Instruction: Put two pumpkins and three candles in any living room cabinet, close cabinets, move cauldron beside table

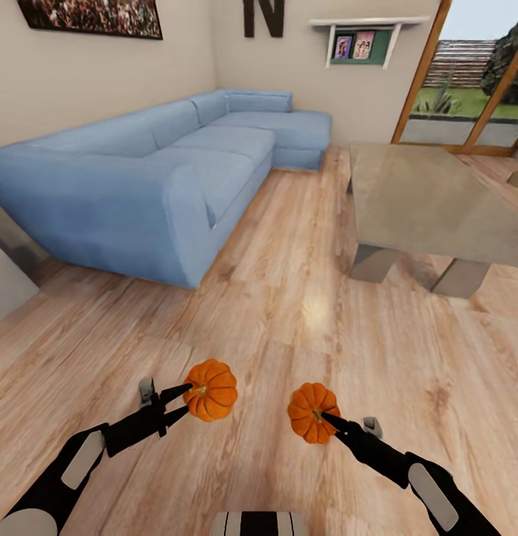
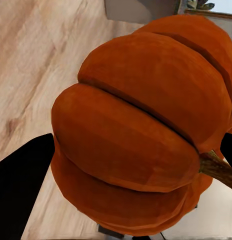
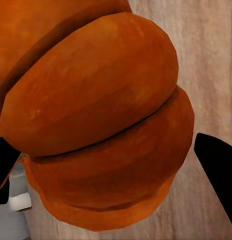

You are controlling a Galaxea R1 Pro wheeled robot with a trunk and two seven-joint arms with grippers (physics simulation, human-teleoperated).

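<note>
I carry two orange ribbed pumpkins above the wooden floor. My left gripper [image 1: 190, 396] is shut on the left pumpkin [image 1: 211, 389], whose ribs and brown stem loom large in the left wrist view [image 2: 141, 135] between the black fingers [image 2: 21, 180]. My right gripper [image 1: 322, 417] is shut on the right pumpkin [image 1: 312, 412], which also looms large close up [image 3: 103, 120] between two dark fingers [image 3: 218, 167]. The low grey glossy table [image 1: 430, 201] stands ahead at the right. A small candle just shows at the far right edge, past the table; cauldron and cabinet are out of view.
A long blue corner sofa [image 1: 155, 171] runs along the left wall. Open wooden floor [image 1: 289, 283] lies between sofa and table. A glass door with a wood frame [image 1: 467, 97] is at the far right, a small wall shelf [image 1: 363, 37] behind.
</note>
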